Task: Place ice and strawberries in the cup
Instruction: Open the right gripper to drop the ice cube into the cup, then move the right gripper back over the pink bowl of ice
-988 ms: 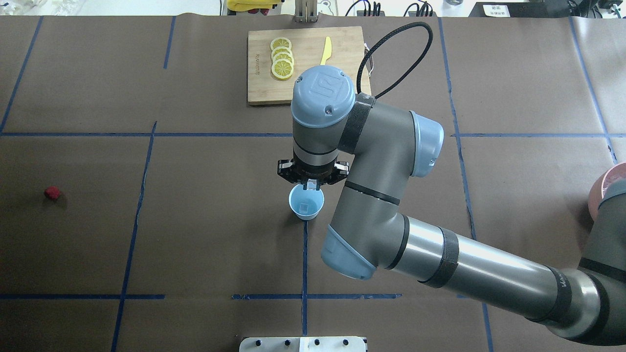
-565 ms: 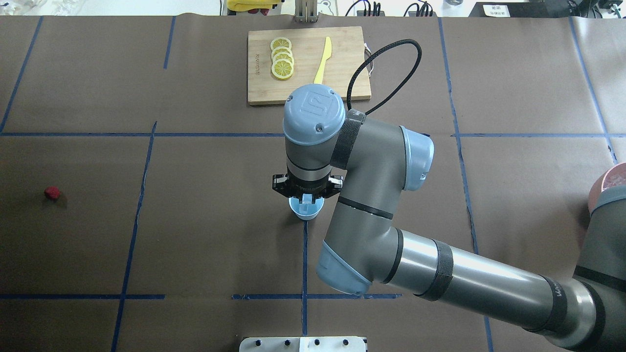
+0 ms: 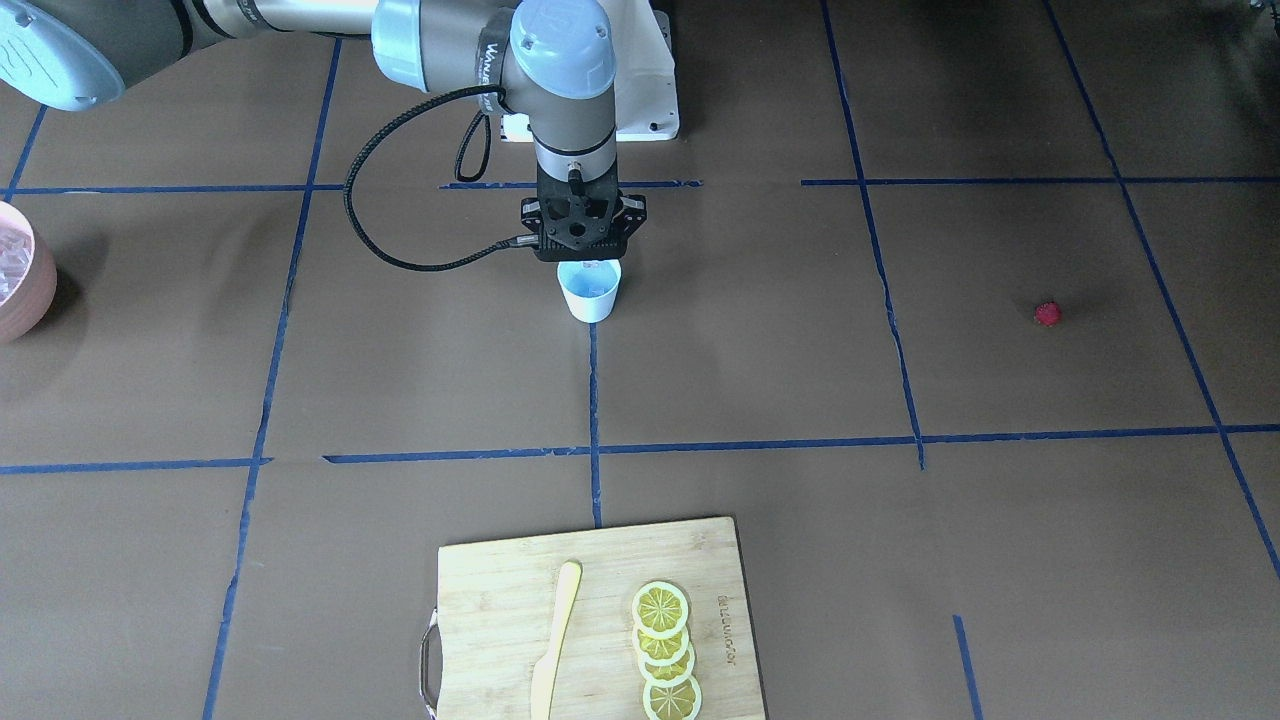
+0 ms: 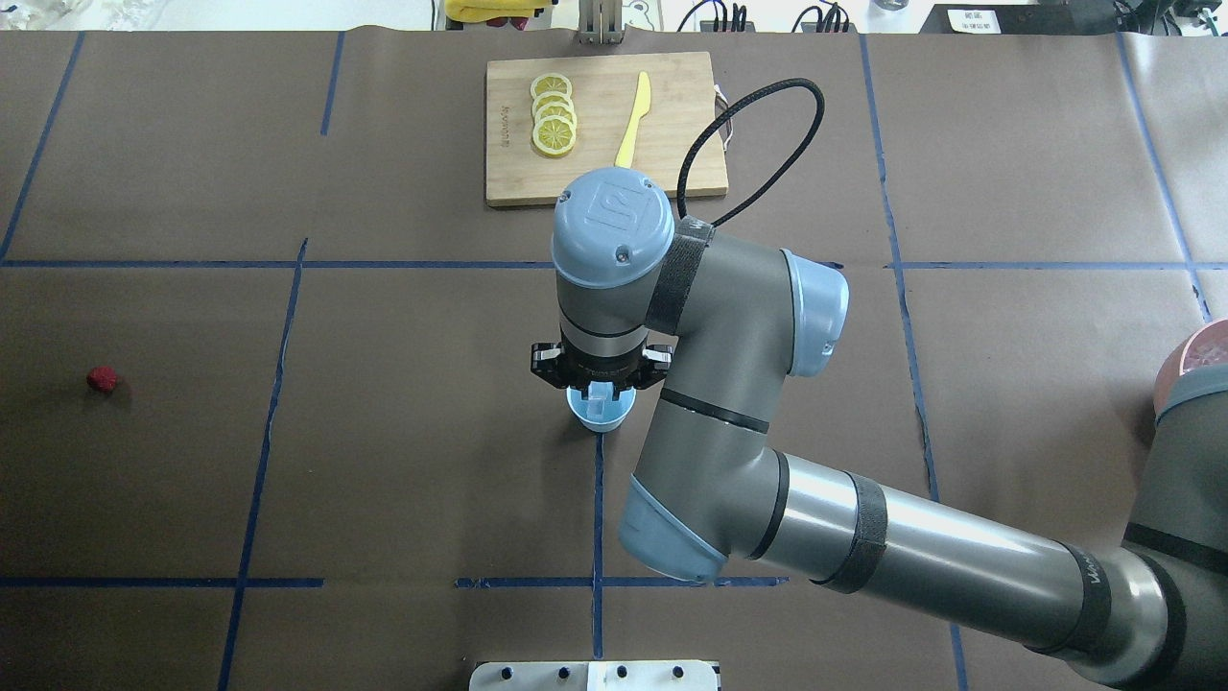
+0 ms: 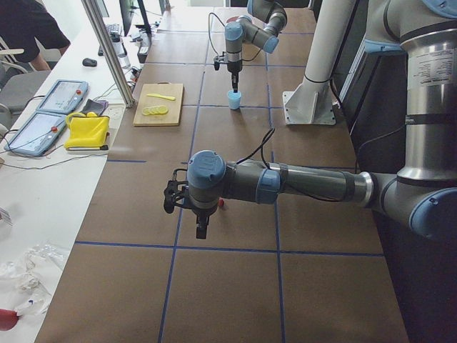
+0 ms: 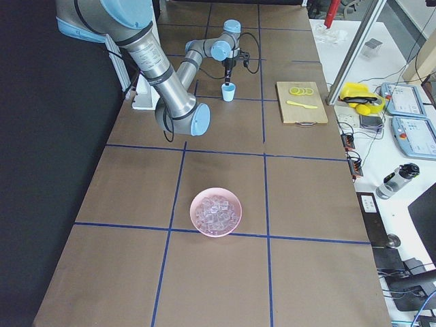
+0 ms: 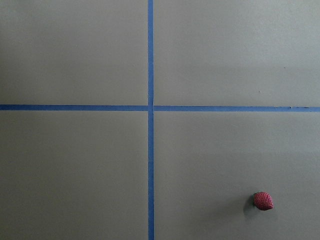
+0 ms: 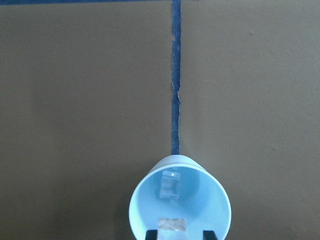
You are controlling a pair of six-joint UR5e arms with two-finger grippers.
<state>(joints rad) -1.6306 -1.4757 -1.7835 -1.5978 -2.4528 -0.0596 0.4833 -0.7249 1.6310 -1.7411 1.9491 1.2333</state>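
I'd say the ice part looks about done: one ice cube lies in the cup under the right claw, whose spread fingers flank a second cube, but the strawberry sits untouched on the desk near the left claw, whose grip I cannot tell.

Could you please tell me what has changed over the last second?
The right gripper has moved toward the robot and a little to its left, from beyond the far rim of the cup to directly over it. Nothing was visibly taken or released. The cup, with an ice cube in it, the strawberry and the cutting board stayed put.
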